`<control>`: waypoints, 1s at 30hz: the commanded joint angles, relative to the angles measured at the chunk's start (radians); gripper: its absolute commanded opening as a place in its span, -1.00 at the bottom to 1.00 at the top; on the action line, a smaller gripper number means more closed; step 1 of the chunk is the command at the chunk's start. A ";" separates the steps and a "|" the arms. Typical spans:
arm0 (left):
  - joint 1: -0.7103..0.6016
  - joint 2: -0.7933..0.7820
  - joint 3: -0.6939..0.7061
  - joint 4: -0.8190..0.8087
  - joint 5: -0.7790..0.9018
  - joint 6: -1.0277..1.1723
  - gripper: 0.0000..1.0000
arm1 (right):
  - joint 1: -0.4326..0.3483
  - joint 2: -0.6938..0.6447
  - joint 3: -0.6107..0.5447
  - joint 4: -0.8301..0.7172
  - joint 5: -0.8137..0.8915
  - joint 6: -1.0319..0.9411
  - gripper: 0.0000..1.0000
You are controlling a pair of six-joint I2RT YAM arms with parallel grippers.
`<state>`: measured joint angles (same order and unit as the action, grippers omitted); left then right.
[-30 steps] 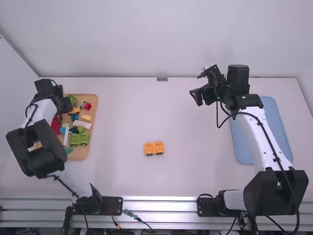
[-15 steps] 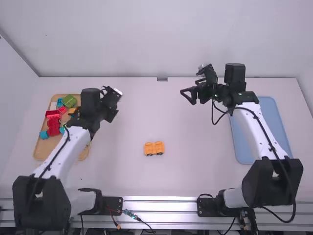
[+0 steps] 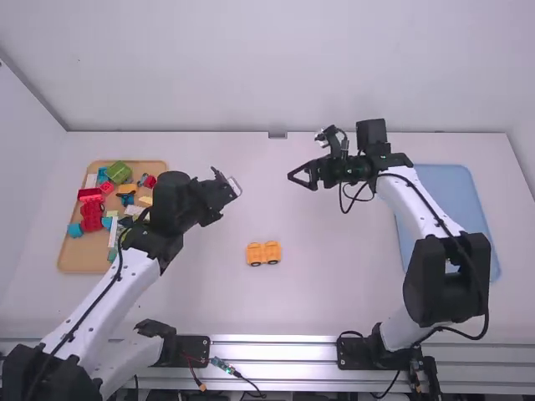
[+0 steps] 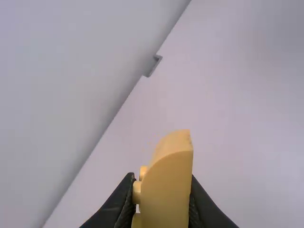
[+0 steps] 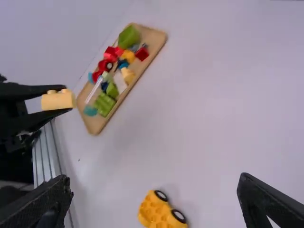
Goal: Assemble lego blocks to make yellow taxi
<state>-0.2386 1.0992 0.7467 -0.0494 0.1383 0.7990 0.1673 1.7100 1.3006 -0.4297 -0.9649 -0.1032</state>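
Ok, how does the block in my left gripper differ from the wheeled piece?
The held block is up in the left gripper, clamped between its fingers; the wheeled piece sits on the table.
The held block has a smooth curved face and shows no wheels; the wheeled piece shows two dark-tyred wheels along one side.
Both are yellow and have studs.
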 commanded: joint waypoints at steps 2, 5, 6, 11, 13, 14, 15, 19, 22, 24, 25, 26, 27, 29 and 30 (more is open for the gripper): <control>-0.034 -0.007 -0.006 -0.006 0.007 0.022 -0.77 | 0.083 0.001 0.007 0.002 -0.004 -0.032 0.82; -0.062 -0.006 -0.006 -0.026 0.007 0.054 -0.78 | 0.120 0.001 0.006 0.003 -0.006 -0.032 0.82; -0.074 -0.006 -0.006 -0.036 0.007 0.068 -0.78 | 0.129 0.001 0.007 0.003 -0.006 -0.032 0.82; -0.115 -0.006 -0.006 -0.039 0.007 0.073 -0.79 | 0.149 0.001 0.006 -0.001 -0.007 -0.036 0.76; -0.123 -0.006 -0.006 -0.028 0.007 0.073 -0.79 | 0.150 0.001 0.000 0.000 -0.032 -0.039 0.74; -0.122 -0.006 -0.006 -0.023 0.008 0.073 -0.79 | 0.153 0.001 -0.004 0.002 -0.057 -0.052 0.74; -0.121 -0.006 -0.006 -0.015 0.010 0.073 -0.78 | 0.158 0.001 -0.011 0.001 -0.099 -0.072 0.74; -0.122 -0.006 -0.006 -0.002 0.011 0.072 -0.78 | 0.159 0.001 -0.024 0.002 -0.115 -0.080 0.74; -0.122 -0.006 -0.006 0.010 0.011 0.063 -0.76 | 0.165 0.001 -0.025 0.007 -0.123 -0.077 0.73; -0.127 -0.003 -0.006 0.017 0.011 0.062 -0.75 | 0.184 0.001 -0.025 0.021 -0.124 -0.079 0.74; -0.140 0.007 -0.006 0.029 0.009 0.063 -0.75 | 0.197 0.001 -0.025 0.030 -0.115 -0.073 0.74; -0.143 0.010 -0.006 0.032 0.008 0.063 -0.76 | 0.200 0.001 -0.025 0.033 -0.112 -0.069 0.74; -0.154 0.020 -0.006 0.041 0.004 0.066 -0.77 | 0.208 0.001 -0.025 0.044 -0.104 -0.057 0.74; -0.179 0.036 -0.005 0.051 -0.047 0.065 -0.78 | 0.214 0.001 -0.025 0.051 -0.100 -0.051 0.74; -0.186 0.039 -0.005 0.052 -0.067 0.065 -0.78 | 0.213 0.001 -0.025 0.051 -0.103 -0.052 0.74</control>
<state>-0.4019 1.1225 0.7467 -0.0010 0.1150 0.8619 0.3767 1.7100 1.2808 -0.3798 -1.0607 -0.1623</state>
